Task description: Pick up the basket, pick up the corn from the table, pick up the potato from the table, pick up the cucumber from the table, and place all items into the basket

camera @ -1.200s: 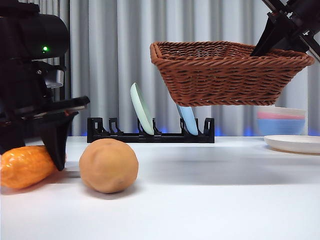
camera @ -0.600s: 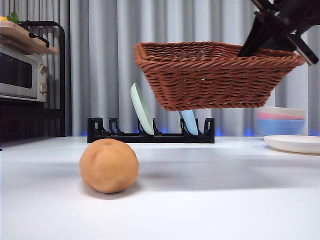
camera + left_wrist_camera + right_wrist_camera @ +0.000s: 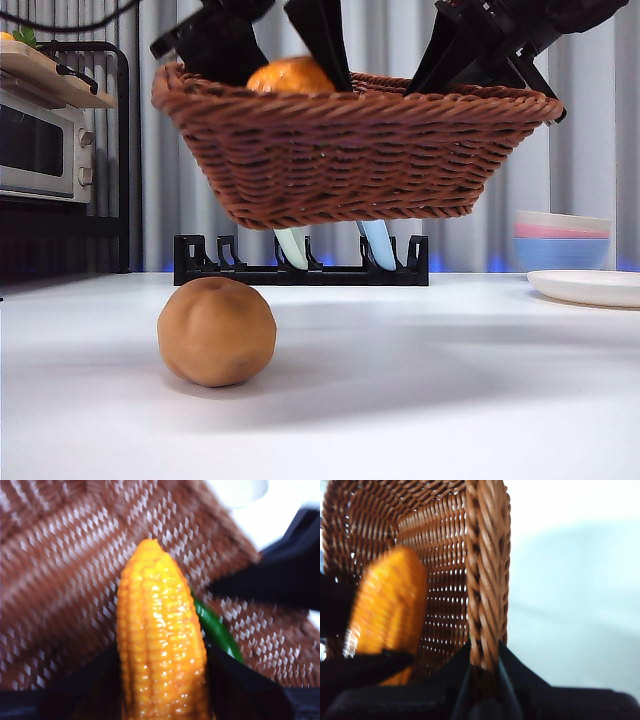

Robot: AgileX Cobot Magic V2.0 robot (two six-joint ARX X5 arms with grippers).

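So the thing that mattered here was the corn (image 3: 160, 640) sitting straight over the basket (image 3: 350, 150); the left gripper (image 3: 162, 680) had its jaws clamped on the cob's sides, and in the left wrist view the cob's long axis ran out away from the jaws with the wicker floor right behind it; drop direction looked basically straight down, as far as I could judge.

In the front view the basket hung in the upper middle of the frame, clear of the table (image 3: 450, 380); the corn (image 3: 290, 76) poked up just above the rim at upper left, between two dark fingers. The right gripper (image 3: 485, 667) was pinched on the braided rim (image 3: 487, 580), holding the basket up; that showed at the upper right in the front view.

There was a green sliver (image 3: 217, 630) beside the cob inside the basket, maybe the cucumber, too little showing to be sure.

The potato (image 3: 216, 331) sat on the table at lower left of the front view, below the basket's left end and well apart from both grippers; I'd guess the left arm was the nearer one for it, since the right was busy holding.
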